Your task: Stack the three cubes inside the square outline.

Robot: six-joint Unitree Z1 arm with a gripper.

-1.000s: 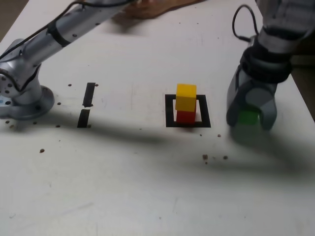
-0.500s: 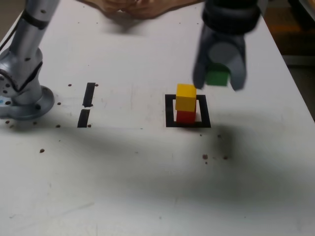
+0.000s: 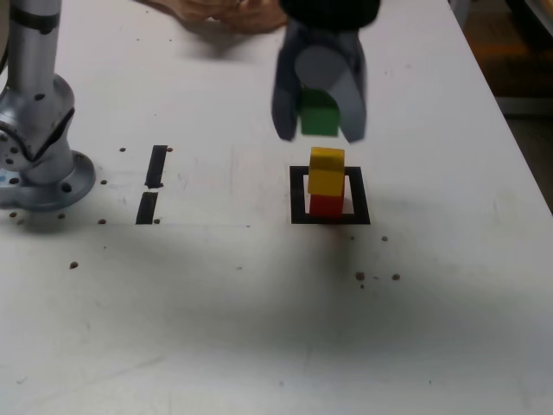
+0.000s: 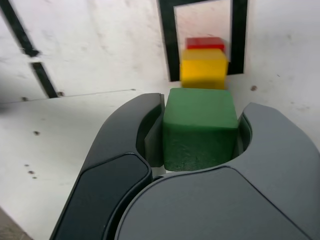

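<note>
I'm over the white table [image 3: 259,328] now, and the biggest worry is the whole stack going over. My gripper [image 3: 319,117] hangs just above the yellow cube [image 3: 327,171], clamped on the green cube [image 3: 319,113], which sits snug between my two pads in the wrist view [image 4: 200,127]. Below, yellow rests on the red cube [image 3: 326,205], both inside the square outline [image 3: 299,194], towards its nearer side in the exterior view.

If I come down off-centre, green's edge catches yellow and shoves it off red. That's the big risk, and from the exterior view I look a touch to the left of the stack, so I need to line up first.

Next risk: letting go too high, so green bounces or lands tilted.

Smaller still: my jaws are wider than the cubes, so as they spread a fingertip could nudge yellow sideways.

And that hand [image 3: 226,12] at the table's far edge, well apart from me, no trouble for now.
</note>
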